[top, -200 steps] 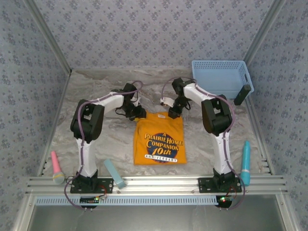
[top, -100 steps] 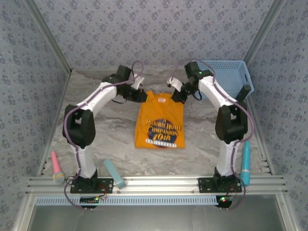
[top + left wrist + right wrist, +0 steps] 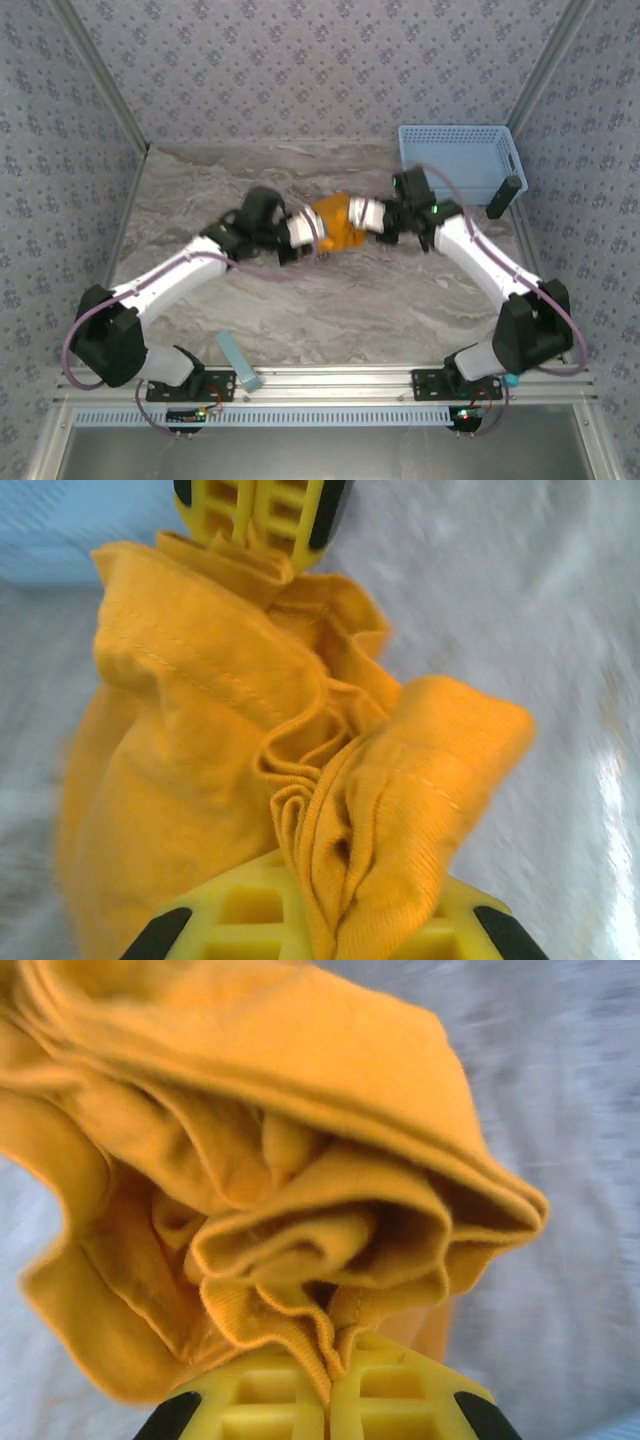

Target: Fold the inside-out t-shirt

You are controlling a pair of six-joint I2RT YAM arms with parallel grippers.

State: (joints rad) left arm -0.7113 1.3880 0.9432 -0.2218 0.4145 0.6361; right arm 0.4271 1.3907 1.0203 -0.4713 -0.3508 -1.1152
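**Both grippers pinching one bunched shirt at mid-table**

The left gripper (image 3: pixel 330 925) is closed tight on a thick wad of orange cloth, with several gathered layers and a stitched hem squeezed between its yellow fingers. The right gripper (image 3: pixel 330 1395) is likewise clamped down, with a ribbed edge and folds caught in its jaws. The two stand close together, facing each other, and the t-shirt (image 3: pixel 335 222) is crumpled into a small bundle between them, a little far of the table's centre. The bundle hangs in the air, well off the surface.

The cotton looks light, soft and limp. It should sag and drape wherever it is unsupported, it is not fragile, and it should not slip from a firm pinch. A wad gives little control, so a single layer at a hem corner or shoulder seam would likely spread it better.

Near of the bundle, the marble-patterned table (image 3: pixel 380 300) lies bare and broad, with good room for laying the shirt flat. The light blue plastic basket (image 3: pixel 455 160) sits far right, close behind the right gripper. A pale blue block (image 3: pixel 238 361) lies at the near edge on the left.
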